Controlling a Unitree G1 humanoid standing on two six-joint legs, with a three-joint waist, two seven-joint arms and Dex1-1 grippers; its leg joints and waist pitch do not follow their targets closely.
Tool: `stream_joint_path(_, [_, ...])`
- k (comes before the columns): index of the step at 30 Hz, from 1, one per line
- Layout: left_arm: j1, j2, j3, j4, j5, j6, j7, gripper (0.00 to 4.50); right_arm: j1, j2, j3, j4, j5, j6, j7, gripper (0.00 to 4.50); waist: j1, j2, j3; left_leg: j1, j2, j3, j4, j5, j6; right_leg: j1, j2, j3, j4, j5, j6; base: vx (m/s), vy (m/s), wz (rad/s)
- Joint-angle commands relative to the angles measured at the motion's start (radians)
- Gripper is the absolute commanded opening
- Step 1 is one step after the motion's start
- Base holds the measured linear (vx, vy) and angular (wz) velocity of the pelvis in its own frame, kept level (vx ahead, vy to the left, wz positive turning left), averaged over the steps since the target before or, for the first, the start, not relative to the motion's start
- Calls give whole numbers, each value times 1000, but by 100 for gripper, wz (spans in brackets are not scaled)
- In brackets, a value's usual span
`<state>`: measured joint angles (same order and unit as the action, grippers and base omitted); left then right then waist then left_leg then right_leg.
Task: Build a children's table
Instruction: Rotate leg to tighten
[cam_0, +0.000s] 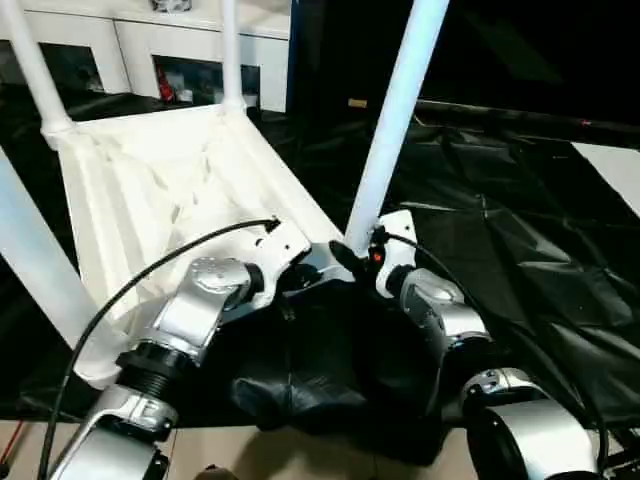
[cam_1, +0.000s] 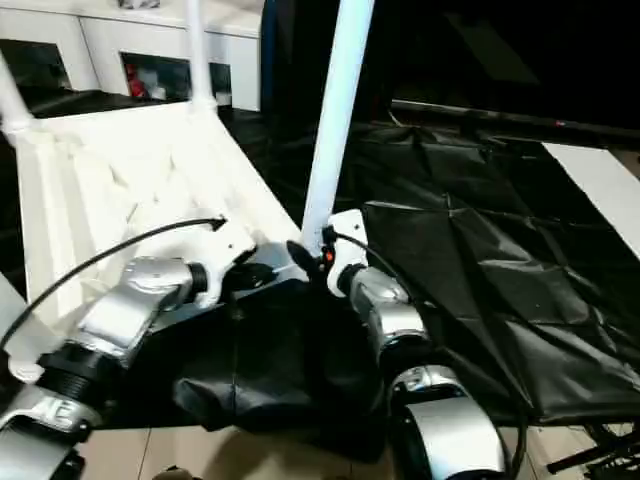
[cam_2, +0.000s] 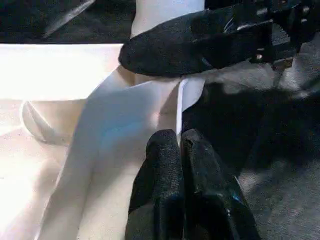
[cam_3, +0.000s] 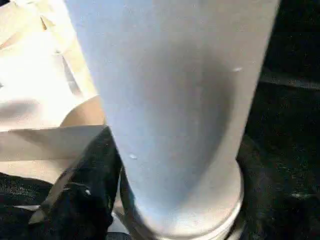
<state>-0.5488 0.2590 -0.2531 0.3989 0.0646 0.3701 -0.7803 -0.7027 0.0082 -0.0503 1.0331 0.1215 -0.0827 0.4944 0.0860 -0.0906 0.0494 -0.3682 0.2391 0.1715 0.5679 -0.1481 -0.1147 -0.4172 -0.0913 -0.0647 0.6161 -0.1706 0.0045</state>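
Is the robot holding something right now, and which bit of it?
Yes. The right end effector grips the nearest table leg by its base, beside the corner socket. The left end effector is shut, holding the thin edge of the table.

so the all-white plastic children's table (cam_0: 150, 180) lies upside down on black sheeting, ribbed underside up, tapered tubular legs (cam_0: 395, 120) standing in corner sockets.

A crumpled black plastic sheet (cam_0: 500, 250) covers the floor across the middle and right of the frame, bunched into folds at the lower centre. A white cabinet (cam_0: 190, 50) with glass doors stands along the upper left. A bare pale patch of floor (cam_0: 610, 170) shows at the right edge.
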Motion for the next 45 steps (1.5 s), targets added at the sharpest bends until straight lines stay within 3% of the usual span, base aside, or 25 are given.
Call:
stream_joint_path(1, [-13, -59, -30, -22, -26, -23, 17, 0, -5, 84, 49, 17, -14, 1, 55, 356, 1, 14, -66, 7, -11, 13, -65, -296, -15, 45, -31, 31, -71, -238, -168, 0, 0, 0])
stream_joint_path(6, [8, -12, -39, -53, -52, -44, -82, 0, -10, 32, 76, -8, -25, -4, 161, 366, -2, 17, -64, 4, -11, 12, -67, -307, -11, 48, -32, 31, -74, -267, -164, 0, 0, 0])
stream_joint_path(11, [29, 58, -36, -66, -68, -79, -188, 0, 16, -79, 155, -63, -58, -31, 419, 366, 1, 14, -62, 8, -9, 14, -66, -313, 2, 46, -32, 31, -76, -268, -178, 0, 0, 0])
stream_joint_path(18, [64, 147, -42, -102, -127, -131, -389, 0, 40, -174, 169, -126, -19, -2, 677, 366, 7, 15, -62, 11, -5, 14, -65, -302, 19, 47, -32, 32, -69, -228, -206, 0, 0, 0])
stream_joint_path(19, [65, 161, -39, -99, -134, -137, -415, 0, 45, -189, 176, -140, -10, 19, 725, 341, 7, 15, -61, 11, -6, 15, -66, -302, 19, 47, -30, 32, -69, -227, -209, 0, 0, 0])
stream_joint_path(23, [65, 188, -34, -91, -147, -148, -466, 0, 56, -219, 208, -177, -9, 66, 820, 321, 14, 12, -60, 12, -5, 17, -65, -302, 15, 47, -32, 32, -69, -256, -205, 0, 0, 0])
stream_joint_path(24, [65, 189, -33, -91, -147, -148, -467, 0, 56, -220, 209, -178, -9, 67, 822, 295, 15, 12, -60, 12, -5, 17, -65, -301, 14, 47, -33, 32, -70, -257, -204, 0, 0, 0])
stream_joint_path(27, [67, 201, -30, -90, -150, -150, -487, 0, 59, -223, 219, -185, -19, 72, 844, 291, 18, 12, -60, 13, -5, 16, -66, -300, 6, 46, -35, 32, -70, -274, -198, 0, 0, 0])
stream_joint_path(32, [70, 208, -27, -87, -149, -156, -493, 0, 63, -216, 222, -185, -25, 71, 845, 268, 20, 11, -61, 12, -5, 16, -66, -290, 1, 46, -34, 33, -68, -256, -200, 0, 0, 0])
stream_joint_path(35, [55, 176, -9, -57, -124, -148, -402, 0, 72, -192, 204, -185, -8, 91, 787, 267, 21, 12, -62, 12, -5, 16, -65, -288, 1, 47, -35, 33, -67, -253, -198, 0, 0, 0])
stream_joint_path(38, [38, 147, 3, -33, -105, -142, -333, 0, 69, -167, 182, -161, -10, 86, 697, 267, 20, 9, -59, 13, -8, 14, -68, -314, -14, 45, -36, 33, -75, -318, -178, 0, 0, 0])
stream_joint_path(39, [23, 126, 8, -16, -92, -134, -287, 0, 57, -138, 158, -123, -21, 80, 567, 266, 20, 12, -59, 14, -8, 13, -68, -321, -16, 45, -37, 33, -76, -333, -172, 0, 0, 0])
stream_joint_path(45, [-26, 45, 11, 19, -45, -87, -127, 0, 15, -39, 81, -19, -22, 77, 214, 266, 0, 14, -57, 18, -11, 6, -69, -384, -47, 36, -40, 27, -92, -465, -131, 0, 0, 0])
